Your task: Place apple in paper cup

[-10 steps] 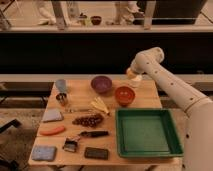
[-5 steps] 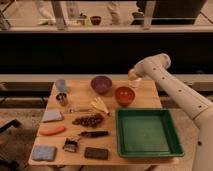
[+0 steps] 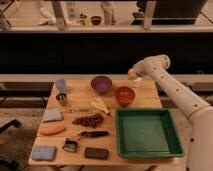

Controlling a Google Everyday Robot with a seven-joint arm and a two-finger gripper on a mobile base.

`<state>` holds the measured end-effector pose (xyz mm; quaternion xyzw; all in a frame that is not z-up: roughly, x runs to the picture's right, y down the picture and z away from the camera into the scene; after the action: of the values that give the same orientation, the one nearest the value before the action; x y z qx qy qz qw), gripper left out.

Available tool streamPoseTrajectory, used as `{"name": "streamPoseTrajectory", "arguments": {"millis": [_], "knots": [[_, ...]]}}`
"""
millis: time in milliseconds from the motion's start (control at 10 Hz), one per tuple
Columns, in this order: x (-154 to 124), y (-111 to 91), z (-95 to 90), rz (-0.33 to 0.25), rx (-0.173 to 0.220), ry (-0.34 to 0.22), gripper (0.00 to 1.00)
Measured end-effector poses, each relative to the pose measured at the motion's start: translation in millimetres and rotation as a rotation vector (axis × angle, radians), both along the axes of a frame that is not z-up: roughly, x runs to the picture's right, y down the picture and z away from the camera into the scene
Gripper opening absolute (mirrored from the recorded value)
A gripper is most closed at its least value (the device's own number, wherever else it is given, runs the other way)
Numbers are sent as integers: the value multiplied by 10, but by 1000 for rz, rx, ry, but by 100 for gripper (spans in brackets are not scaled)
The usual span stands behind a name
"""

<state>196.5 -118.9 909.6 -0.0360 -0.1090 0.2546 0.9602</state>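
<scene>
My gripper (image 3: 132, 76) hangs over the far right part of the wooden table (image 3: 75, 150), behind the orange-red bowl (image 3: 124, 95). It is shut on the apple (image 3: 131, 74), a small yellow-orange fruit. Right under it stands the paper cup (image 3: 134, 83), a small pale cup partly hidden by the gripper. The apple is just above the cup's mouth; I cannot tell whether it touches the rim.
A purple bowl (image 3: 101, 84) stands left of the gripper. A green tray (image 3: 147, 132) fills the front right. A blue-grey cup (image 3: 61, 86), metal cup (image 3: 62, 98), banana (image 3: 100, 105), carrot-like piece (image 3: 52, 130), blue sponge (image 3: 44, 152) and black block (image 3: 96, 153) lie to the left.
My gripper has shifted slightly right and lowered with the apple toward the paper cup. Nothing else on the table has moved.
</scene>
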Motion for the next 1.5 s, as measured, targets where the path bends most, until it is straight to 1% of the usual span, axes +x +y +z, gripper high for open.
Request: {"name": "streamPoseTrajectory", "arguments": {"millis": [300,600,900,1200,1500], "knots": [[95,-86,-51,-19,-30,-3,1],[225,-73,-136,-8,-79,-13,1],[165,-10,-25,-8,-111,-45,1],[37,-64,114,-30,-107,-63,1],[-8,-137,154,-56,-99,-57,1]]}}
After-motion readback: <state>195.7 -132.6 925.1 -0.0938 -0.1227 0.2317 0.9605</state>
